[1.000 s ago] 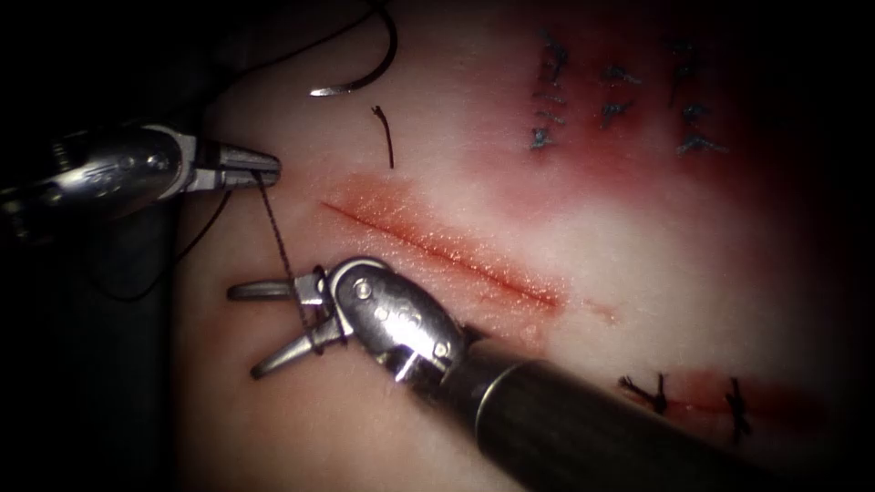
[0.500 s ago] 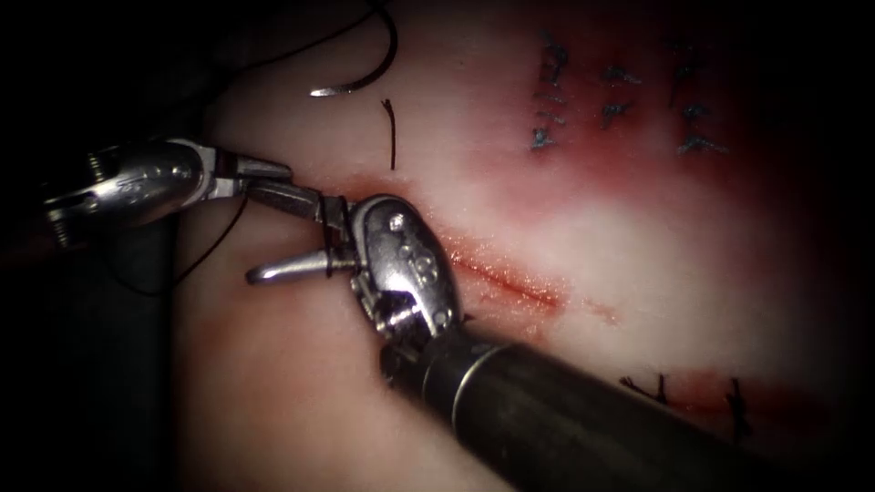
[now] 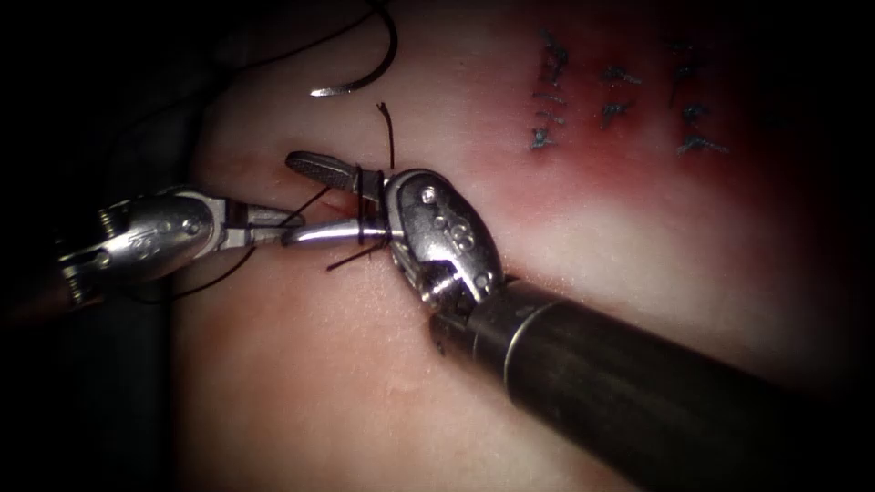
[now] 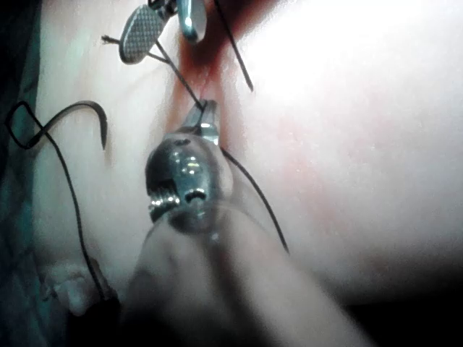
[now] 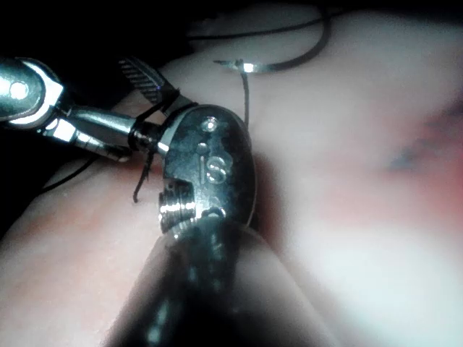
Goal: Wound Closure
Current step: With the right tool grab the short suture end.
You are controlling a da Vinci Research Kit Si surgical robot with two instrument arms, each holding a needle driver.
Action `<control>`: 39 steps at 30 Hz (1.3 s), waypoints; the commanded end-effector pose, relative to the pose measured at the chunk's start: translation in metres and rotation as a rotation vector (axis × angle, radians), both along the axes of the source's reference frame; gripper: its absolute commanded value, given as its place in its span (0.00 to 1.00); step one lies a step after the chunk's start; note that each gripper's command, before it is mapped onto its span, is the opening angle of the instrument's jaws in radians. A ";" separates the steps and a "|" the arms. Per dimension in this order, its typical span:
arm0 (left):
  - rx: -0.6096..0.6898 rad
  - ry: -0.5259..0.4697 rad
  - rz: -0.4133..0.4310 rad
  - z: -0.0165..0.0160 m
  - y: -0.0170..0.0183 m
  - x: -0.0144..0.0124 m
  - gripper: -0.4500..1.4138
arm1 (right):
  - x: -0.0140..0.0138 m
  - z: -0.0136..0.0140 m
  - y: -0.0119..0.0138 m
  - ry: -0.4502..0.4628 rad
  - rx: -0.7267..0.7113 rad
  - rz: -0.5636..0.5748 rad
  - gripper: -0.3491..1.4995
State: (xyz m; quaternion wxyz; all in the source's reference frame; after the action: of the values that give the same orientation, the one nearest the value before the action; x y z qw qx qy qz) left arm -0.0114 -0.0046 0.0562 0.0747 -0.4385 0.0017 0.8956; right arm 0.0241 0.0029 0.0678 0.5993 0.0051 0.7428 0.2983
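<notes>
Right claw (image 3: pixel 314 202) now thread-wrapped (image 3: pixel 366 196).

The right arm's tool (image 3: pixel 333 200) comes in from about 4 o'clock in the endoscope view, its dark shaft running up to a silver wrist bent toward 9 o'clock. Its jaws stand apart, one pointing to about 10 o'clock and the other to 9 o'clock, with thread (image 3: pixel 365 196) wound around both near their base. They grip nothing. The left arm's tool (image 3: pixel 278 219) enters from 9 o'clock and points toward 3 o'clock, its tip just beside the right tool's lower jaw. Its jaws are closed on the thread, seen in the left wrist view (image 4: pixel 206 112).
</notes>
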 end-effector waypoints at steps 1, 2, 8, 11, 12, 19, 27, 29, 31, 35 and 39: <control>-0.008 0.004 -0.014 0.0004 0.0005 -0.0009 0.05 | -0.0008 0.0010 0.0012 -0.052 0.011 0.034 0.50; -0.008 0.007 -0.018 0.0004 0.0004 -0.0013 0.05 | -0.0012 0.0011 0.0014 -0.069 0.014 0.046 0.50; -0.008 0.013 -0.034 0.0006 0.0005 -0.0029 0.05 | -0.0034 0.0017 0.0023 -0.168 0.060 0.114 0.50; -0.006 0.013 -0.041 0.0008 0.0008 -0.0036 0.05 | -0.0049 0.0019 0.0025 -0.226 0.075 0.151 0.52; -0.005 0.012 -0.042 0.0008 0.0008 -0.0038 0.05 | -0.0052 0.0019 0.0026 -0.238 0.082 0.161 0.54; 0.002 0.008 -0.060 0.0013 0.0024 -0.0053 0.05 | -0.0058 0.0024 0.0033 -0.288 0.126 0.229 0.55; 0.005 0.009 -0.069 0.0021 0.0037 -0.0058 0.05 | -0.0061 0.0031 0.0044 -0.313 0.172 0.302 0.52; 0.006 0.009 -0.069 0.0021 0.0038 -0.0058 0.05 | -0.0060 0.0034 0.0045 -0.335 0.180 0.311 0.52; 0.006 0.010 -0.070 0.0022 0.0040 -0.0057 0.05 | -0.0058 0.0037 0.0045 -0.352 0.199 0.315 0.52; 0.006 0.011 -0.072 0.0024 0.0043 -0.0058 0.05 | -0.0050 0.0045 0.0049 -0.381 0.243 0.320 0.50; 0.006 0.012 -0.074 0.0025 0.0044 -0.0059 0.05 | -0.0045 0.0050 0.0052 -0.386 0.247 0.322 0.26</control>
State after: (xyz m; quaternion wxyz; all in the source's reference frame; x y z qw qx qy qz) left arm -0.0168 -0.0008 0.0582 0.1097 -0.4317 0.0142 0.8952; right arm 0.0190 0.0077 0.0724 0.6703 -0.0955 0.5627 0.4742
